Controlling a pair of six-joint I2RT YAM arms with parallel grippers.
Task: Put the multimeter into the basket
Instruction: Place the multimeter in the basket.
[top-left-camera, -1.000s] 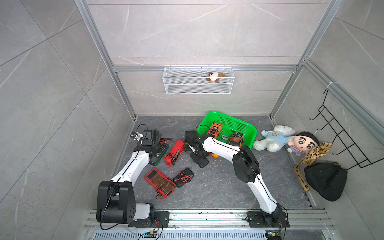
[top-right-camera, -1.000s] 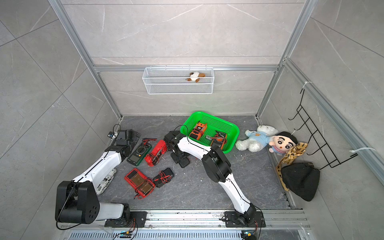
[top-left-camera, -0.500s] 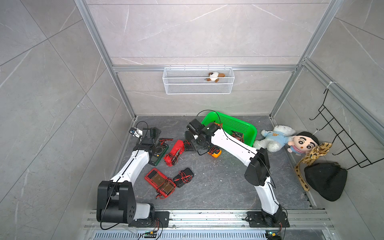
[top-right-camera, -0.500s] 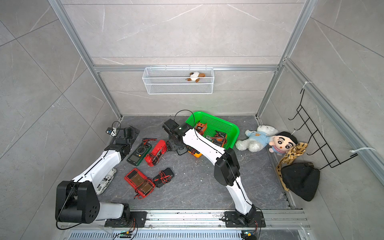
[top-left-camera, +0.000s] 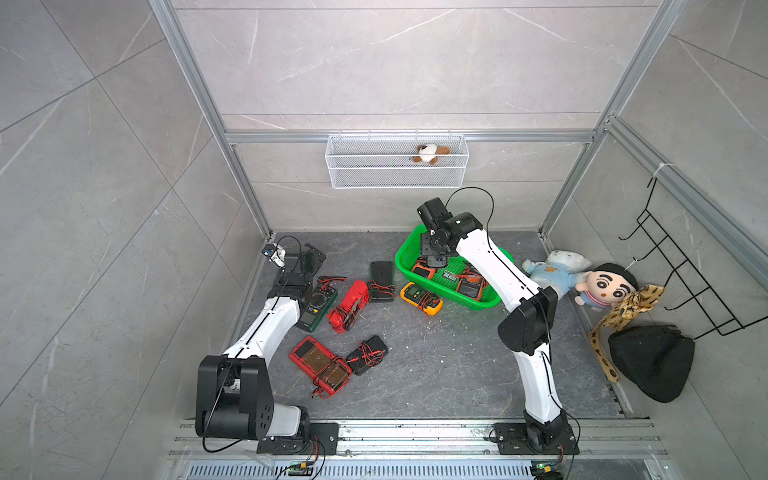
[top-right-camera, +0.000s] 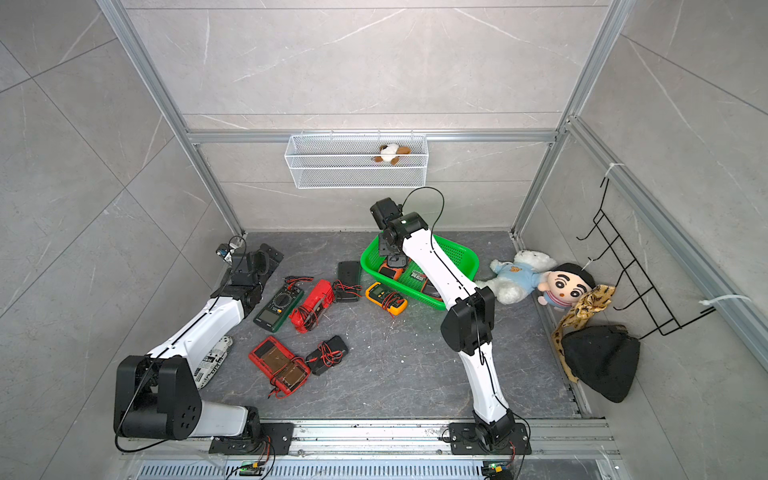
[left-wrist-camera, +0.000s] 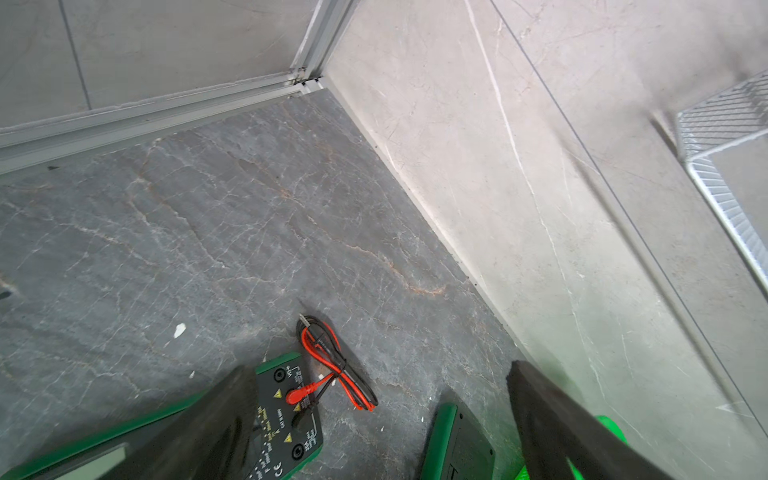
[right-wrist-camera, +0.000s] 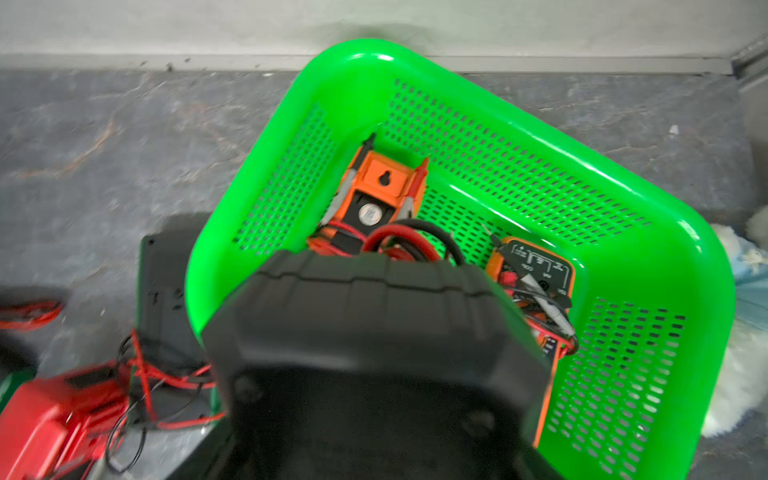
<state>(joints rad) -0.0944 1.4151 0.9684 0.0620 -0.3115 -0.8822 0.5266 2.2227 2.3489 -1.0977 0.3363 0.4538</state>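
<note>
1. The right arm (top-left-camera: 494, 270) stretches from the front rail toward the back wall. The right gripper (top-left-camera: 432, 251) hangs over the left end of the basket (top-left-camera: 484, 306), pointing down into it.
2. The left arm (top-left-camera: 270, 324) lies low along the left wall. The left gripper (left-wrist-camera: 380, 372) is spread wide with nothing in it, over the socket end of a dark green meter (left-wrist-camera: 286, 407) on the floor.
3. The basket sits at the back of the floor, right of the middle, with a white soft toy (top-left-camera: 552, 272) just beside its right end.
4. The black meter (right-wrist-camera: 365, 324) is gripped by the right gripper and held over the basket's near rim, above what lies inside. It fills the right wrist view and hides the fingers, which stand well apart.
5. Two orange meters lie in the basket: one face down (right-wrist-camera: 382, 187) at the left end, the other (right-wrist-camera: 536, 266) further right.
6. Red and black wires (right-wrist-camera: 411, 241) loop just past the black meter's far edge.
</note>
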